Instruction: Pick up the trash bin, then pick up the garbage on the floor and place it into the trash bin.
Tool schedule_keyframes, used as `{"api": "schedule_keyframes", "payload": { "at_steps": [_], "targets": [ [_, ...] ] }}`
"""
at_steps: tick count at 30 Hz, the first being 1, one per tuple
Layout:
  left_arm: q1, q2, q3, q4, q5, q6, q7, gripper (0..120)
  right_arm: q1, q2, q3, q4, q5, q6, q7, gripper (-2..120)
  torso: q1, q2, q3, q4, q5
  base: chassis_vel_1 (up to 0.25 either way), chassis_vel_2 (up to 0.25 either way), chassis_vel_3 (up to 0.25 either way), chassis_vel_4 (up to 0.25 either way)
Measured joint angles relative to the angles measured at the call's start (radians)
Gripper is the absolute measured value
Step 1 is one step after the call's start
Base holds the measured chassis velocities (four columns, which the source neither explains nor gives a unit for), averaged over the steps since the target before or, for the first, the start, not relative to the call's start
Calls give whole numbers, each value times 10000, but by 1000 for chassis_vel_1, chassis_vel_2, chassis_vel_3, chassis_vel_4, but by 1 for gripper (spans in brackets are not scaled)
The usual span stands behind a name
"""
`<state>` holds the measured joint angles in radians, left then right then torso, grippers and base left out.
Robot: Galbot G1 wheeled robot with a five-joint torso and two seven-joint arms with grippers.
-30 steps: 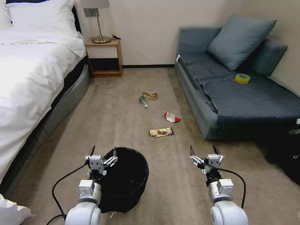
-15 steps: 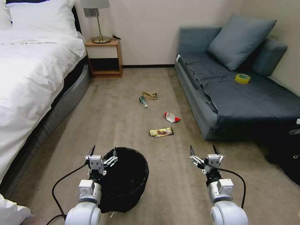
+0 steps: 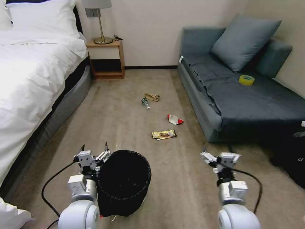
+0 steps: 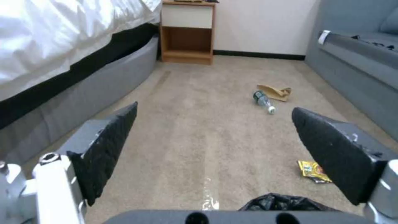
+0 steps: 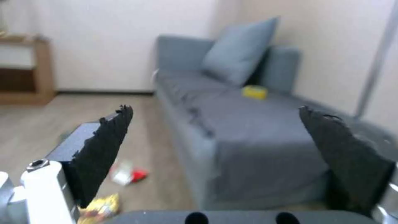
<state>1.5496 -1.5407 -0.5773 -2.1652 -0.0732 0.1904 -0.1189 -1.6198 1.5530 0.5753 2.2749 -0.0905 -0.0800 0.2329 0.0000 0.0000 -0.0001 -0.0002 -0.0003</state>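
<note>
The trash bin (image 3: 125, 181), round and black with a black liner, stands on the carpet just in front of me; its liner edge (image 4: 282, 202) also shows in the left wrist view. My left gripper (image 3: 94, 147) (image 4: 214, 109) hangs open beside the bin's left rim, holding nothing. My right gripper (image 3: 218, 149) (image 5: 215, 109) is open and empty to the bin's right, facing the sofa. The garbage lies farther ahead: a gold-brown wrapper (image 3: 164, 134) (image 4: 314, 170), a red-and-white wrapper (image 3: 174, 119) (image 5: 128, 175), a small clear bottle (image 3: 145, 103) (image 4: 263, 100) and a tan paper scrap (image 3: 152, 96) (image 4: 274, 91).
A white bed (image 3: 28, 79) runs along the left and a grey sofa (image 3: 241, 101) along the right, with a yellow tape roll (image 3: 246, 79) on it. A wooden nightstand (image 3: 106, 58) stands at the far wall. A dark object (image 3: 290, 159) sits at the right edge.
My left arm has shifted left, off the bin's rim to its side. My right arm has swung to the right, toward the sofa. The bin and litter have not moved.
</note>
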Motion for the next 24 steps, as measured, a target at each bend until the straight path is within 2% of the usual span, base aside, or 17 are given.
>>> {"api": "schedule_keyframes", "payload": {
  "at_steps": [7,9,11,13,15,16,17,18,20,21,24],
  "targets": [
    [51,215,150,-270,87,126,4,100,-55,-53,67,242,121,-197,340,100,0,-1,1,2,3,0,0,0,0],
    [68,353,287,-528,-101,415,-5,100,-39,-83,85,273,191,-268,359,100,0,0,1,1,4,0,0,0,0],
    [90,520,390,-710,-301,917,-337,100,-46,-147,117,295,243,-286,360,100,0,0,0,1,4,0,0,0,0],
    [106,622,428,-790,-376,1113,-496,100,-50,-182,134,303,264,-292,360,100,0,0,0,2,3,0,0,0,0],
    [164,854,473,-1092,-814,1839,-1054,100,-41,-255,204,308,320,-315,361,100,0,-1,0,1,3,0,0,0,0],
    [174,885,486,-1143,-918,1975,-1150,100,-38,-258,207,308,323,-316,361,100,0,0,1,2,3,0,0,0,0],
    [200,970,538,-1326,-1299,2553,-1530,100,-21,-275,222,308,334,-324,362,100,0,0,0,2,3,0,0,0,0],
    [200,970,538,-1326,-1299,2553,-1530,100,-21,-275,222,308,334,-324,362,100,0,0,0,2,3,0,0,0,0],
    [220,1100,588,-1658,-2102,3705,-2150,100,1,-287,230,308,343,-332,363,100,0,0,0,2,3,0,0,0,0],
    [216,1147,606,-1752,-2375,4040,-2352,100,10,-290,229,307,344,-333,363,100,0,0,1,2,3,0,0,0,0],
    [158,1265,632,-1923,-3007,4704,-2831,100,29,-292,219,308,343,-335,363,100,0,-1,1,2,3,0,0,0,0]
  ]
}}
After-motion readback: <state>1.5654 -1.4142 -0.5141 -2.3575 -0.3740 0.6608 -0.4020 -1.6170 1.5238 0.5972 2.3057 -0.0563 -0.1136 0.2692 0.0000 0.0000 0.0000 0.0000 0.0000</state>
